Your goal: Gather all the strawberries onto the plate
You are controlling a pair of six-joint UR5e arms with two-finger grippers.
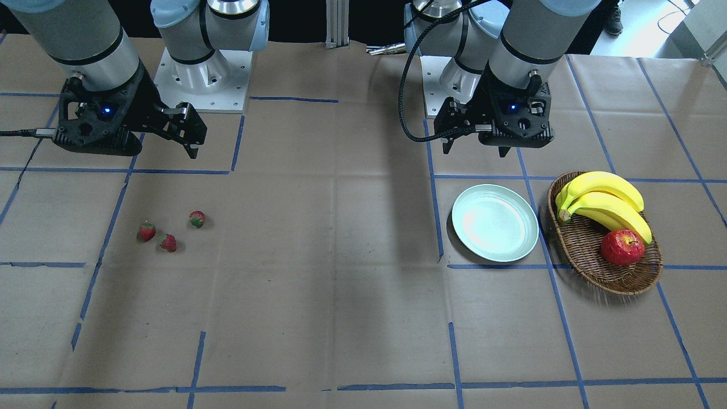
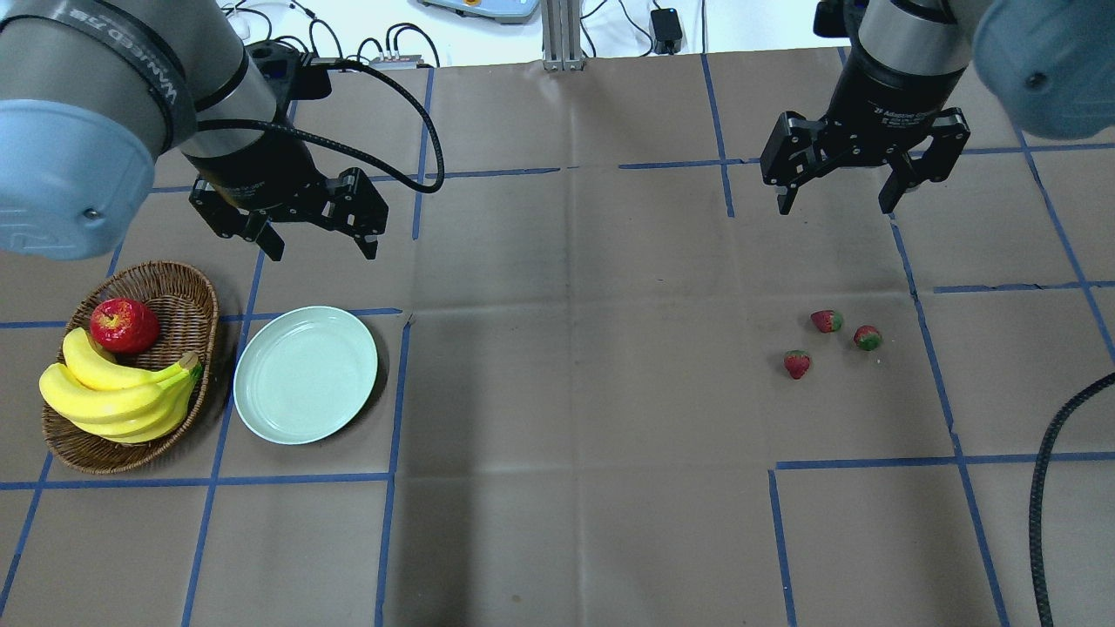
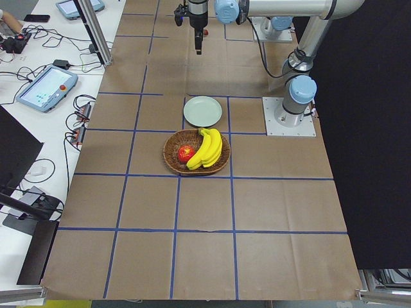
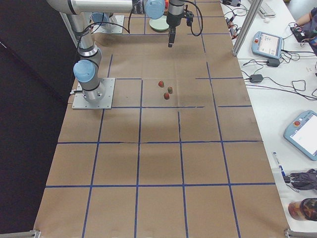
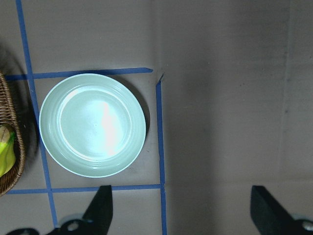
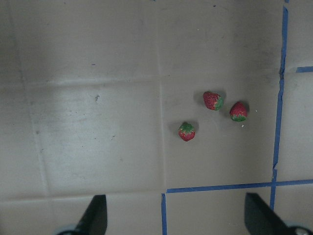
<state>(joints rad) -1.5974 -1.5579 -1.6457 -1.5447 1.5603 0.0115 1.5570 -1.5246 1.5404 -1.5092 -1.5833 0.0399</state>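
- Strawberries: three small red ones with green leafy caps lie in a loose cluster on the brown paper table cover (image 2: 575, 392). One (image 2: 826, 321) and a second (image 2: 868, 338) are side by side, and the third (image 2: 797, 364) is just beside them. None touch.
- The cluster sits on the table below the raised right gripper (image 2: 836, 207) and shows in its wrist view.
- Right arm: wrist points straight down and the gripper hangs well above the paper. Its fingers are spread wide and hold nothing.
- Left arm: same downward pose. The left gripper (image 2: 324, 252) has its fingers parted and is also empty.
- The round pale mint-green glossy plate (image 2: 305, 374) lies flat on the table under the left gripper, well apart from the strawberries.
- The oval brown wicker basket (image 2: 187, 277) is just beside the plate, on the side away from the cluster, with a narrow gap between them. It holds a yellow banana bunch (image 2: 122, 401) and a red apple (image 2: 125, 325).
- Between the cluster and the plate is a broad stretch of paper crossed by blue tape lines (image 2: 396, 383).
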